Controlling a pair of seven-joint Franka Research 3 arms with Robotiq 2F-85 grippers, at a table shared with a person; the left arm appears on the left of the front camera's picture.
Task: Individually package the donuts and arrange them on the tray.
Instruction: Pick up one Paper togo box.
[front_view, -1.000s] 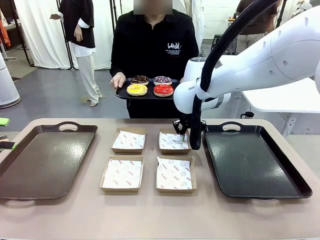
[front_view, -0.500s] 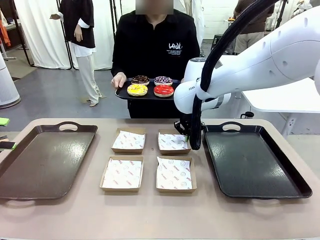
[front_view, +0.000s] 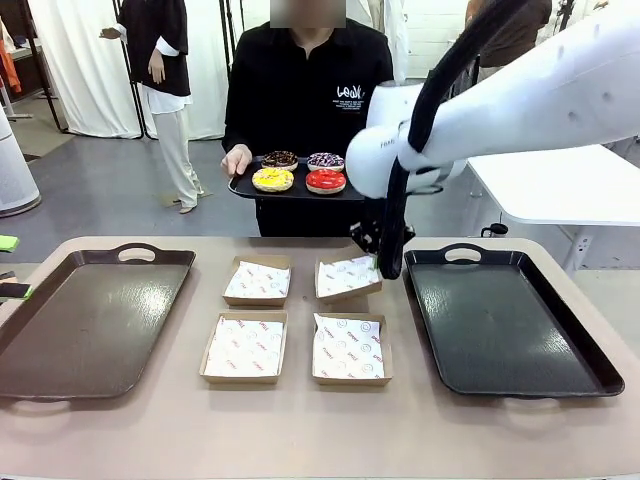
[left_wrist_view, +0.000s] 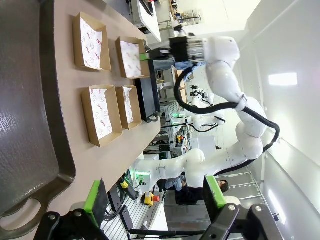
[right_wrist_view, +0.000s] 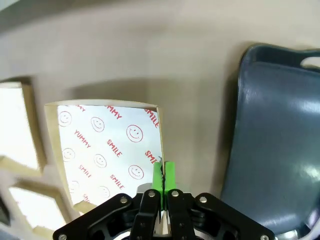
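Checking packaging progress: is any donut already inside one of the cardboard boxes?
No, all four donuts sit on the black tray the person holds, and the four boxes hold only printed paper.

Four donuts beyond the table's (front_view: 300, 440) far edge: yellow one (front_view: 273, 179), red one (front_view: 326, 180), chocolate one (front_view: 279, 159), sprinkled one (front_view: 325, 160).
One serving tray (front_view: 300, 196) beneath them.
Three cardboard boxes on the table: far-left (front_view: 257, 281), near-left (front_view: 245, 347), near-right (front_view: 349, 348); the far-right one held just above it by the right gripper.
Two dark trays on the table: left end (front_view: 90, 320), right end (front_view: 500, 325).
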